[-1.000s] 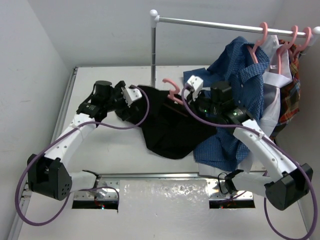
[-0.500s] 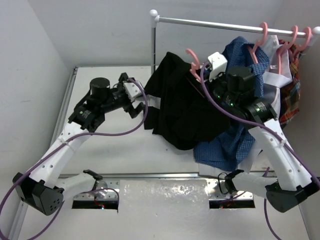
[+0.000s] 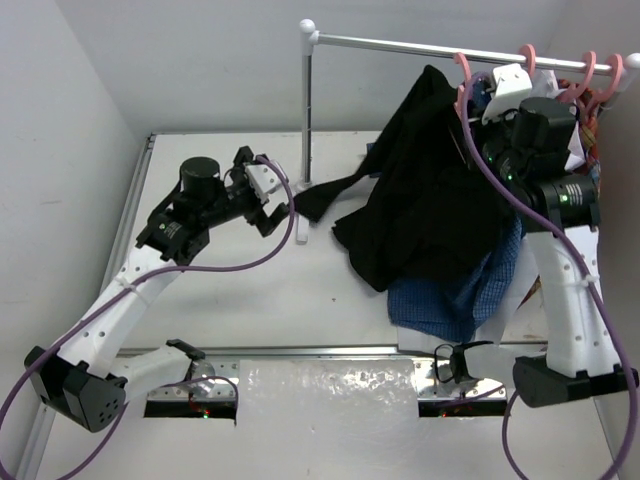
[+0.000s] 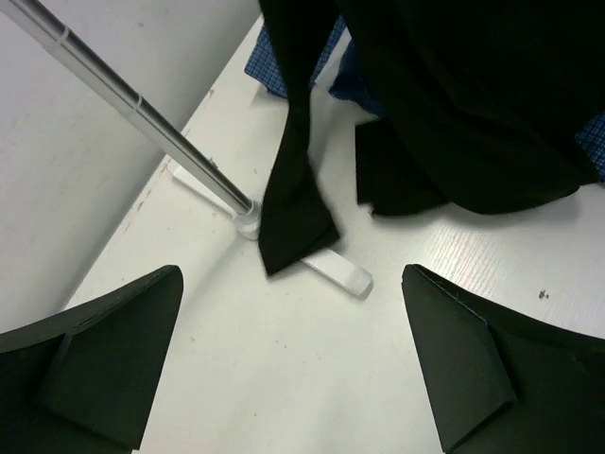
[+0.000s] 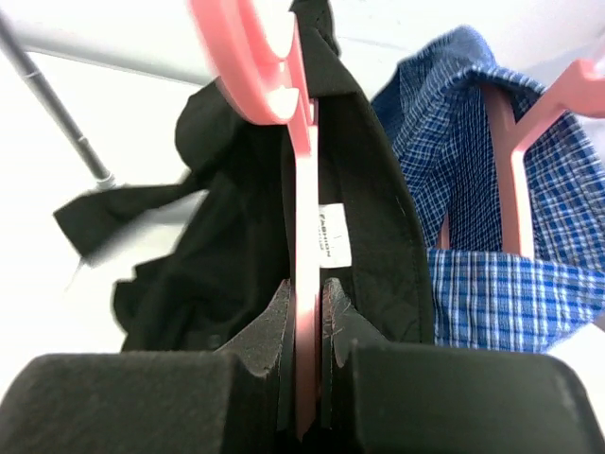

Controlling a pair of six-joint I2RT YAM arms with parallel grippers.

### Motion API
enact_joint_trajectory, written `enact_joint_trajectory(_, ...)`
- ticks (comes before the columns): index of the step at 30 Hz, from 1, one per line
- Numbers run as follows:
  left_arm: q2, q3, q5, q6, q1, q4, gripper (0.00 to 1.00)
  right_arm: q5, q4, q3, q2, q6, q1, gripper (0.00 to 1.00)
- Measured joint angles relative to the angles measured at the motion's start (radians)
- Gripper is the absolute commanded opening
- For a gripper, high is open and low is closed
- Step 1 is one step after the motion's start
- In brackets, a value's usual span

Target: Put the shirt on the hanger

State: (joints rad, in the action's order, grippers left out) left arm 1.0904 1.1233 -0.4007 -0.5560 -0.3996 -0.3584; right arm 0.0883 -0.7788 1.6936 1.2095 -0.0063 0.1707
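Observation:
The black shirt (image 3: 420, 190) hangs off the pink hanger (image 3: 463, 72), whose hook is level with the rail; I cannot tell whether it rests on it. My right gripper (image 3: 478, 100) is shut on the hanger's stem (image 5: 305, 203), just below the shirt's white neck label (image 5: 334, 232). The shirt (image 5: 217, 255) drapes on both sides of the stem. One sleeve (image 3: 325, 195) trails down to the table. My left gripper (image 3: 270, 215) is open and apart from the shirt. In its wrist view the left gripper (image 4: 291, 279) has the sleeve tip (image 4: 295, 213) just beyond it.
The rack's rail (image 3: 400, 43) and post (image 3: 306, 110) stand at the back; its white foot (image 4: 338, 270) lies by the sleeve. A blue button-up shirt (image 3: 440, 300) hangs under the black one and on another hanger (image 5: 515, 189). More pink hangers (image 3: 585, 70) sit at the rail's right end.
My right gripper has carried the hanger and shirt up off the table and rightward to the rail. The left gripper let the fabric go and drew back a little, staying open.

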Motion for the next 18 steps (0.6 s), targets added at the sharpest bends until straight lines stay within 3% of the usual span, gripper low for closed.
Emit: enact_joint_trajectory(18,-0.048,-0.068,0.027,-0.029,0.000,-0.004,1.00,-0.066,0.189,-0.029,0.119,0.201,-0.119,0.00)
